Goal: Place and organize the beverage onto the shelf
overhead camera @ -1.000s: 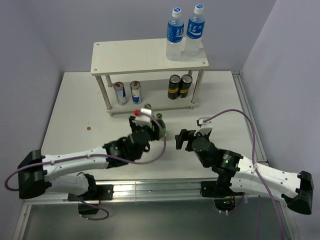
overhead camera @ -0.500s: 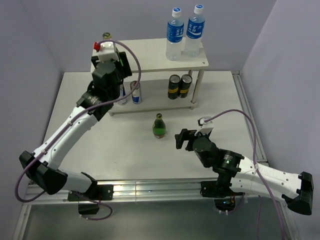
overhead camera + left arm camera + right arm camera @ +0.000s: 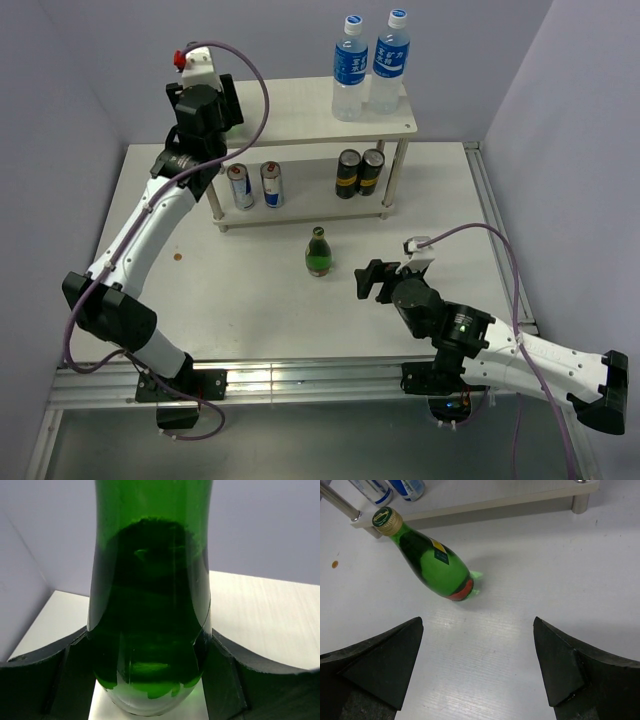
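Green bottle (image 3: 150, 605) pinched in my left gripper (image 3: 152, 680) over the shelf's (image 3: 300, 112) left end; my right gripper (image 3: 480, 675) gapes before the shelf, near a second green bottle (image 3: 432, 562).

Left arm (image 3: 140, 235), right arm (image 3: 530, 352): white tubular links, black joint housings, black end blocks. Purple cable (image 3: 266, 98) loops along each to the wrist. Small red part (image 3: 180, 57) atop left wrist, possibly a cap or button. White camera box (image 3: 417, 245) on right wrist. Green light (image 3: 462, 322) on a right joint. Right gripper (image 3: 477, 625): fingers (image 3: 380, 665) matte black, wedge-shaped.
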Controlling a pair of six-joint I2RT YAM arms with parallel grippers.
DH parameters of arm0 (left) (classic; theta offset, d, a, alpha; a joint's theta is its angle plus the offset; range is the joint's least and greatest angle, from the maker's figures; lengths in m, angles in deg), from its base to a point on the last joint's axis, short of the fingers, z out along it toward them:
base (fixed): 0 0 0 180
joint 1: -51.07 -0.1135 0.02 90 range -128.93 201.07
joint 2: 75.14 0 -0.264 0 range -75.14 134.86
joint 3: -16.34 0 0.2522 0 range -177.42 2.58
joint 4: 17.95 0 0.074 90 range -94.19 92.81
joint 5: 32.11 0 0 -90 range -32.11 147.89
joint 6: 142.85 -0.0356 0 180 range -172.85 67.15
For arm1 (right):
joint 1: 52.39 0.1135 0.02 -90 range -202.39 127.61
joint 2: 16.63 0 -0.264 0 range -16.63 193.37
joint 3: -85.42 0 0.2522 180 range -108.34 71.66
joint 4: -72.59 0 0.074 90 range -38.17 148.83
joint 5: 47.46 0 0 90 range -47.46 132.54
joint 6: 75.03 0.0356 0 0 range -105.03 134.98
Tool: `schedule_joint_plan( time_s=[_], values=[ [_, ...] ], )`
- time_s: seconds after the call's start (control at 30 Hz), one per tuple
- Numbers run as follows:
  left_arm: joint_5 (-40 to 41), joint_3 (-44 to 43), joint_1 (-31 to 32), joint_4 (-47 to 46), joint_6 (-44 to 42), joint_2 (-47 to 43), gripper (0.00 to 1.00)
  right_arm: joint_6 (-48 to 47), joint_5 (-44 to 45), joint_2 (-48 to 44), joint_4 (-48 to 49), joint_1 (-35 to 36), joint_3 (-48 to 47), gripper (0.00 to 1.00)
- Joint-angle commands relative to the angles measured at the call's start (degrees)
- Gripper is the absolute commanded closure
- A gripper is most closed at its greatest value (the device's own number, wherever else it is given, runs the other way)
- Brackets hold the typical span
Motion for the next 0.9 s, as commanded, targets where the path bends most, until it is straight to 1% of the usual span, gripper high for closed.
schedule_joint_plan(
  time_s=[0.0, 0.27, 0.33, 0.4, 0.43, 0.6, 0.67, 0.7, 0.73, 0.77, 0.8, 0.87],
  values=[
    [-1.65, -3.15, -2.27, -7.18, -0.54, -1.25, 1.00, 0.22, 1.57, -0.44, 0.48, -0.30, 0.55, 0.02],
    [-4.63, 0.63, -4.21, -8.85, 0.60, -0.72, 0.99, 0.04, 1.57, 0.52, 1.01, -0.39, 0.37, 0.02],
    [-6.04, 1.95, -4.21, -9.38, 0.60, -1.16, 0.93, -0.05, 1.57, 0.70, 1.18, -0.48, 0.37, 0.02],
    [-6.84, 2.74, -4.21, -9.38, 0.69, -1.51, 0.89, -0.05, 1.48, 1.05, 1.18, -0.48, 0.28, 0.02],
    [-7.71, 3.18, -4.21, -11.04, 0.78, -1.51, 0.86, -0.05, 1.48, 1.05, 1.35, -0.48, 0.28, 0.02],
    [-8.95, 2.84, -4.21, -10.79, 0.87, -0.90, 0.84, -0.22, 1.48, 1.05, 1.36, -0.48, 0.28, 0.02],
    [-8.95, 2.57, -4.13, -10.70, 0.43, -0.20, 0.73, -0.14, 1.48, 0.97, 1.18, -0.48, 0.37, 0.02],
    [-8.78, 2.57, -4.13, -10.62, 0.34, -0.02, 0.57, -0.14, 1.57, 0.79, 1.09, -0.48, 0.37, 0.02],
    [-8.86, 2.66, -4.13, -10.62, 0.34, 0.07, 0.47, -0.14, 1.57, 0.70, 1.09, -0.48, 0.37, 0.02],
    [-8.34, 2.83, -4.13, -10.96, -0.01, 0.07, 0.40, -0.14, 1.57, 0.61, 1.09, -0.48, 0.37, 0.02],
    [-7.99, 3.09, -4.04, -11.05, -0.19, 0.16, 0.29, -0.05, 1.57, 0.44, 1.01, -0.48, 0.55, 0.02],
    [-7.63, 3.53, -3.78, -11.67, -0.45, -0.10, 0.16, 0.04, 1.57, 0.52, 1.09, -0.48, 0.63, 0.02]
  ],
)
